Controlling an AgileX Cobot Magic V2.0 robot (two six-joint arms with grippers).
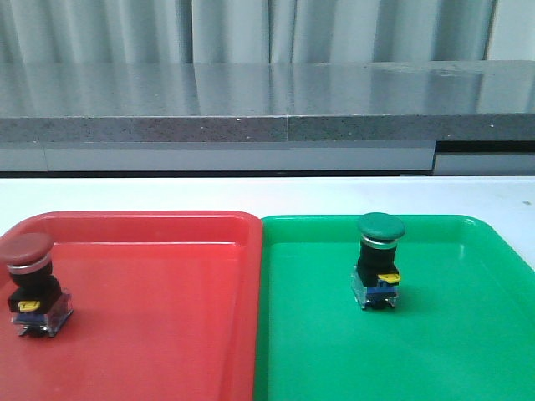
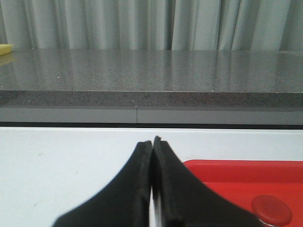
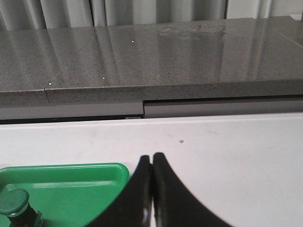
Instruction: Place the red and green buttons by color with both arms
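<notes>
The red button [image 1: 32, 284] stands upright in the red tray [image 1: 167, 317], close to that tray's left rim, with bare tray floor stretching from it to the right wall; the green button [image 1: 379, 261] stands upright in the green tray [image 1: 468, 334], toward its left-centre, with bare floor on every side of it; the two trays lie side by side on the white table [image 1: 267, 194], their inner rims touching down the middle; a strip of bare table runs behind both trays up to the grey counter [image 1: 251, 100]. In the front view neither arm shows. The left gripper [image 2: 152, 142] has its fingers pressed together, nothing between them, and hangs over bare table just beside the red tray's corner; the right gripper [image 3: 151, 158] is likewise closed on nothing, over bare table just beside the green tray's corner, open table stretching beyond it.
</notes>
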